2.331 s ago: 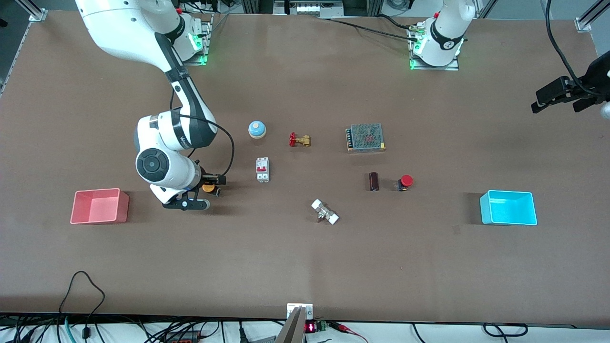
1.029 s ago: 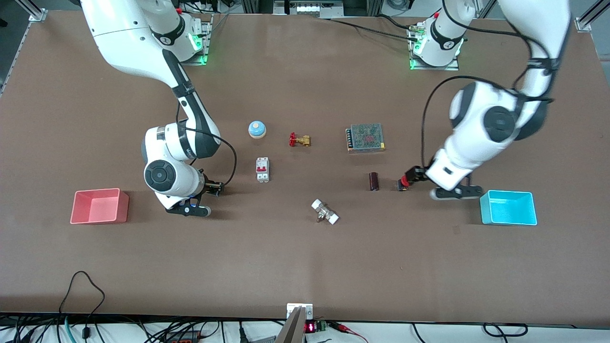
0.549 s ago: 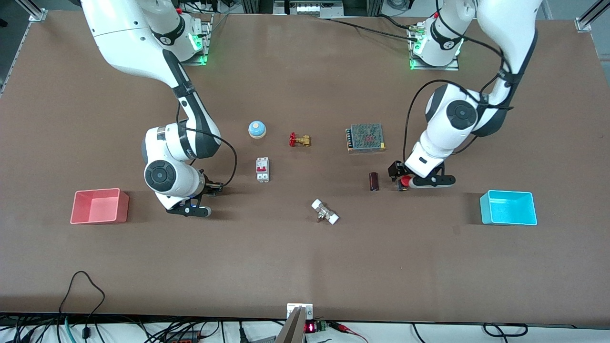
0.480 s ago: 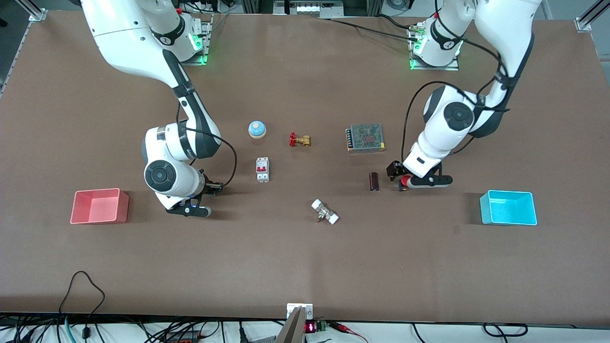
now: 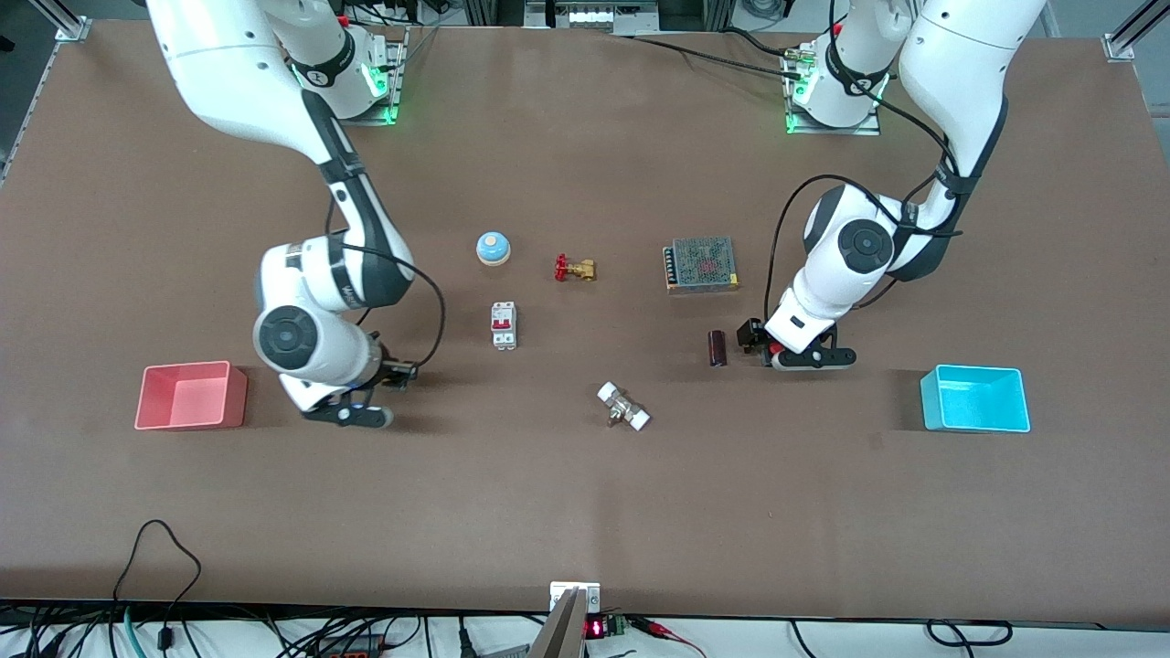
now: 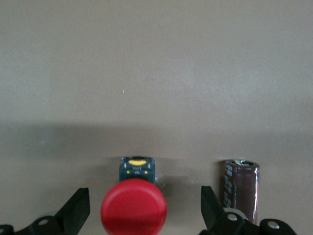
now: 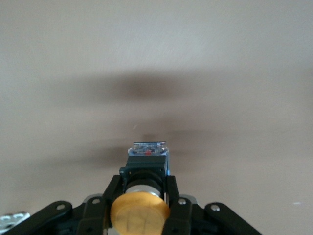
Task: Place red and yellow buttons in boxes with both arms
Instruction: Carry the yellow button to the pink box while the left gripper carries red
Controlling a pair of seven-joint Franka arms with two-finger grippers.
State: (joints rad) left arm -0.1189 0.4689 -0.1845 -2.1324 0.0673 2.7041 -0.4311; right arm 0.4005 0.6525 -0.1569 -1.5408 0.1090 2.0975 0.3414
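Note:
My right gripper [image 5: 388, 373] is shut on the orange-yellow button [image 7: 140, 213] and holds it just above the table, between the pink-red box [image 5: 236, 402] and the white breaker. The arm hides that button in the front view. My right gripper [image 7: 143, 196] has a finger on each side of the button's black base. My left gripper [image 5: 766, 345] is open and low at the table, and in the left wrist view [image 6: 144, 210] it has a finger on either side of the red button [image 6: 133, 205] without touching it. The cyan box [image 5: 928, 402] stands empty toward the left arm's end.
A brown cylinder [image 5: 717, 348] stands close beside the red button and shows in the left wrist view [image 6: 240, 188]. A grey mesh power unit [image 5: 701, 264], brass valve [image 5: 574, 269], blue dome [image 5: 493, 248], white breaker [image 5: 504, 325] and white fitting [image 5: 623, 407] lie mid-table.
My left arm swung in from the table's end and settled open around the red button. My right gripper shut on the yellow button and has stayed near the pink-red box.

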